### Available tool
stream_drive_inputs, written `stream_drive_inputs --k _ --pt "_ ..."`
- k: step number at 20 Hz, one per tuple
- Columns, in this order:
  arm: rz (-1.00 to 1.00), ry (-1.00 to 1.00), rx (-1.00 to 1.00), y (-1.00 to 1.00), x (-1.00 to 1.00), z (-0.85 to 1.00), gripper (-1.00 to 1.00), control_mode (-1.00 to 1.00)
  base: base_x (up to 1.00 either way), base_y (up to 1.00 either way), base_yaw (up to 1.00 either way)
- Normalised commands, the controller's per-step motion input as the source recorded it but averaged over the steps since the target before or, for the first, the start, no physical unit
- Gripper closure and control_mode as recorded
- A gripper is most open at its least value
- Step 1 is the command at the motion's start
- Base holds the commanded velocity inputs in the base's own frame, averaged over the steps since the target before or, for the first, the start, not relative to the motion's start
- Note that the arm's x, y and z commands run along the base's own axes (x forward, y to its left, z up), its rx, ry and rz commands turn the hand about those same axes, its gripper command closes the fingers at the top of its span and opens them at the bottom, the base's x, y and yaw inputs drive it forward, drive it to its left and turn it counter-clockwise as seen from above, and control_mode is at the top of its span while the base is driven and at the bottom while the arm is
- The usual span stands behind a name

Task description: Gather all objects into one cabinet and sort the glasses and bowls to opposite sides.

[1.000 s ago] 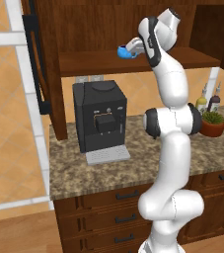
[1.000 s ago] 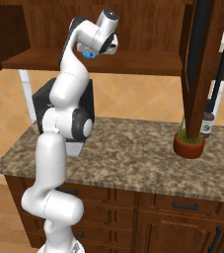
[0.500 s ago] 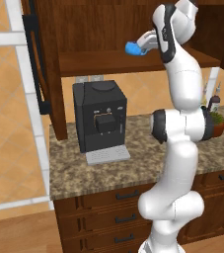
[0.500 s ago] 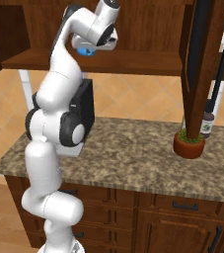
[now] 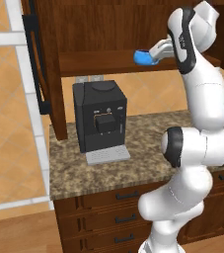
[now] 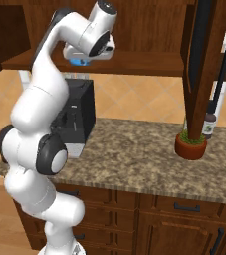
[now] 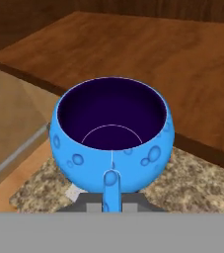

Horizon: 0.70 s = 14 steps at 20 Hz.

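Above cabinet shelf (image 5: 103, 62), end effector (image 5: 152, 55) gripping blue bowl (image 7: 112, 141)

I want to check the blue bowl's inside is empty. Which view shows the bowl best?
The hand view: the blue bowl sits close and whole, its dark inside open to the camera and empty. The left base view shows it small, side-on at the tool; in the right base view the hand mostly hides it.

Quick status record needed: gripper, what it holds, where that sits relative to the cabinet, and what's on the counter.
gripper: shut on blue bowl
blue bowl: upright, dark inside, nothing in it
position: held at the front edge of the cabinet floor board, not set down
cabinet door: open, black bar handle
counter: black coffee machine, potted plant
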Motion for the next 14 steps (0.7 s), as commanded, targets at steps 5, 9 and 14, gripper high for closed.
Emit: stream_drive_inputs --k 5,9,14 --pt "0.0 -0.03 0.0 0.0 -1.0 -0.34 1.0 -1.0 0.0 0.0 0.0" --pt "-0.05 0.01 -0.01 0.0 -1.0 -0.28 1.0 -1.0 0.0 0.0 0.0" --pt "-0.03 0.0 -0.03 0.0 -1.0 -0.64 1.0 -1.0 0.0 0.0 0.0"
